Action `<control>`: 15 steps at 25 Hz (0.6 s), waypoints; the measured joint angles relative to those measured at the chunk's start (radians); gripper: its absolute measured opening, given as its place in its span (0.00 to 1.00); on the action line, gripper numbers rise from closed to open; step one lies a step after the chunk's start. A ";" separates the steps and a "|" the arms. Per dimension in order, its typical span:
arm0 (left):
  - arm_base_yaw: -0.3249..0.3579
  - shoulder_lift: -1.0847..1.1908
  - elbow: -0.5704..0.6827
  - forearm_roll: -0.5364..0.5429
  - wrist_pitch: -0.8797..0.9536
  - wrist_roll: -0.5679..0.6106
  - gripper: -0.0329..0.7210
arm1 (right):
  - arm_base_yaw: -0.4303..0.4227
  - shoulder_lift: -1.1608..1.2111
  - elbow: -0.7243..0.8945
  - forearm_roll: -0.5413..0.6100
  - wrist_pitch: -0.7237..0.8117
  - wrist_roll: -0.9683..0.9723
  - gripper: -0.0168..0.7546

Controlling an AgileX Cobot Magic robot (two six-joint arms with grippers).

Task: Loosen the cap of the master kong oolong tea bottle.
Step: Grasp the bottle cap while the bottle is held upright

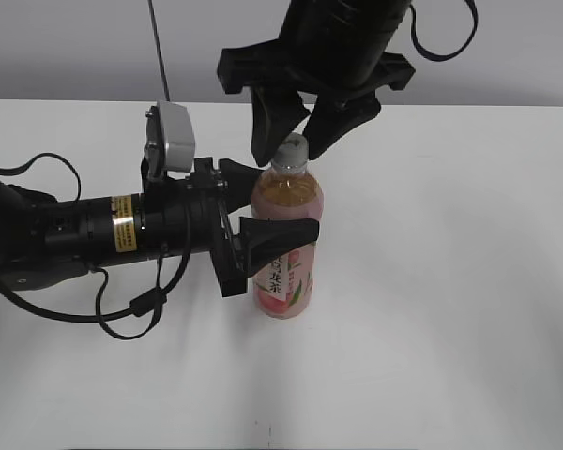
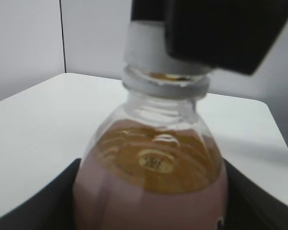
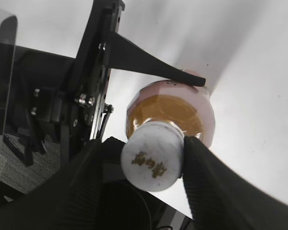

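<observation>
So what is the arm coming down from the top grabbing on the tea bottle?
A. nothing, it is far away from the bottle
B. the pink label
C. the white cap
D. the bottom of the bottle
C: the right gripper comes down from above with a finger on each side of the white cap, while the left gripper holds the bottle around its body.

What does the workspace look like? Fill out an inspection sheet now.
Surface: white table, clean.
Job's things: bottle upright, amber tea inside; white cap on.
Clutter: nothing seen.
Grippers: left pincer clamps the bottle's body from the side; right pincer comes from above, fingers flanking the cap, one touching it, the other side unclear.
Cables: black cable loops hanging from the left arm; another on the right arm.
Surroundings: plain grey wall.
</observation>
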 joint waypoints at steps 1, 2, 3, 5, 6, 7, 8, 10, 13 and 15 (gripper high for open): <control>0.000 0.000 0.000 0.000 0.000 0.000 0.66 | 0.000 0.000 0.000 -0.003 0.000 0.001 0.54; 0.000 0.000 0.000 0.000 0.000 0.000 0.66 | 0.000 0.000 0.000 -0.006 0.000 0.002 0.53; 0.000 0.000 0.000 0.000 0.000 0.000 0.66 | 0.000 0.000 -0.001 -0.007 0.000 0.003 0.53; 0.000 0.000 0.000 0.000 0.000 0.000 0.66 | 0.000 0.000 -0.001 -0.012 0.000 0.003 0.50; 0.000 0.000 0.000 0.000 0.000 0.000 0.66 | 0.000 0.000 -0.001 -0.016 0.000 0.004 0.48; 0.000 0.000 0.000 0.000 0.000 0.000 0.66 | 0.000 0.000 -0.001 -0.019 0.001 0.004 0.45; 0.000 0.000 0.000 0.000 0.000 0.000 0.66 | 0.000 0.000 -0.001 -0.024 0.001 0.004 0.42; 0.000 0.000 0.000 0.000 0.000 0.000 0.66 | 0.000 0.000 -0.001 -0.025 0.001 0.002 0.39; 0.000 0.000 0.000 0.000 0.000 0.000 0.66 | 0.000 0.000 -0.001 -0.025 0.001 -0.009 0.39; 0.000 0.000 0.000 0.000 0.000 0.000 0.66 | 0.000 0.000 -0.001 -0.026 0.001 -0.026 0.39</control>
